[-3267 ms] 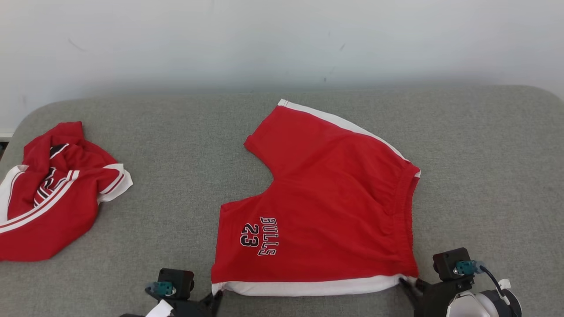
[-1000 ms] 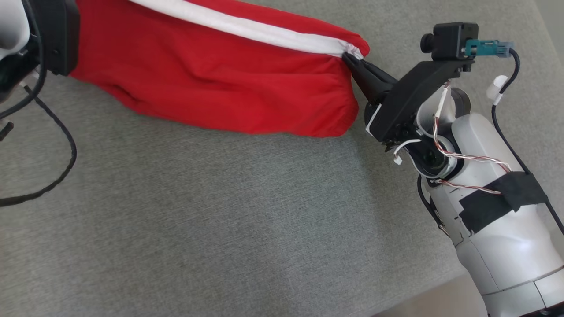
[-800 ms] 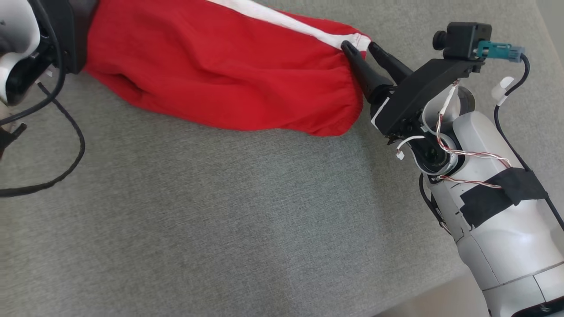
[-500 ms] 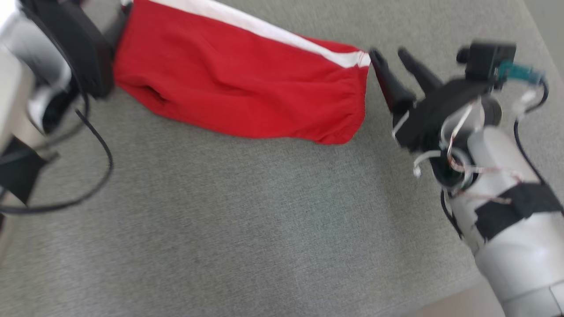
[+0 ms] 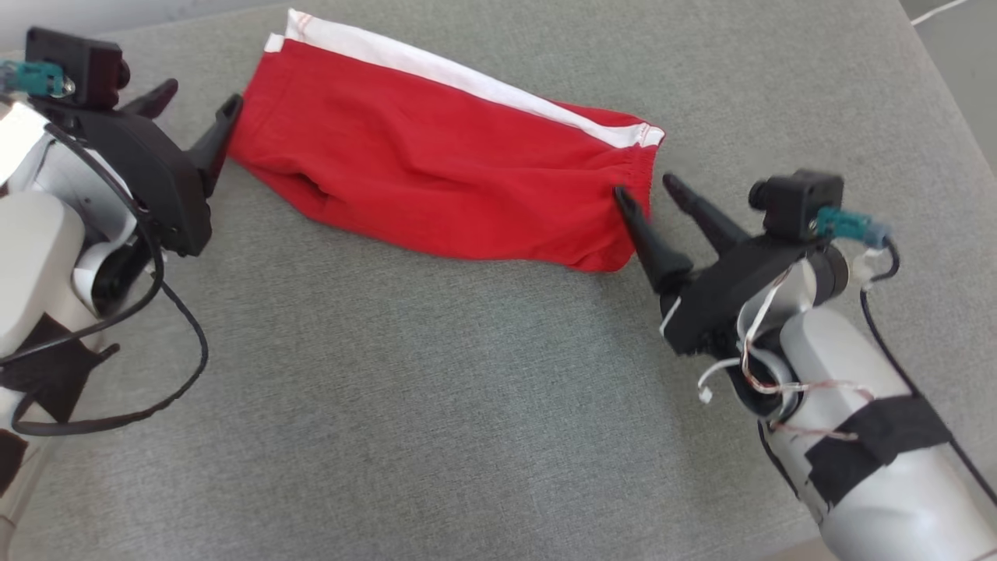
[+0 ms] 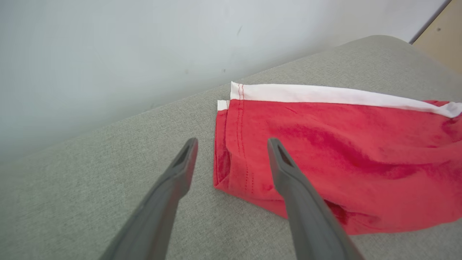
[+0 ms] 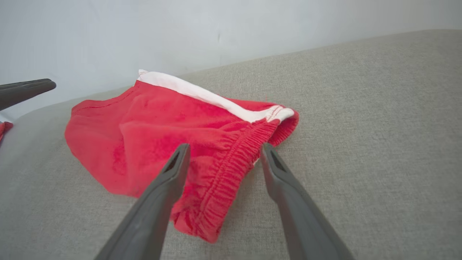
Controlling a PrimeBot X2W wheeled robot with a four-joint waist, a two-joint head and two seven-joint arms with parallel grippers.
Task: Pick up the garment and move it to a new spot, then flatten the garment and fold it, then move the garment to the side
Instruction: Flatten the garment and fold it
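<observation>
Garment (image 5: 459, 179), red shorts with a white side stripe, lies folded lengthwise on the grey padded counter (image 5: 436, 405). Left tool (image 5: 199, 95) stands wide and empty just beside the leg hem. Right tool (image 5: 645, 187), equally wide, flanks the elastic waistband end without gripping it. The folding step appears in hand. Next, probably, one end must be regrasped and carried across, with the layers kept aligned.
</observation>
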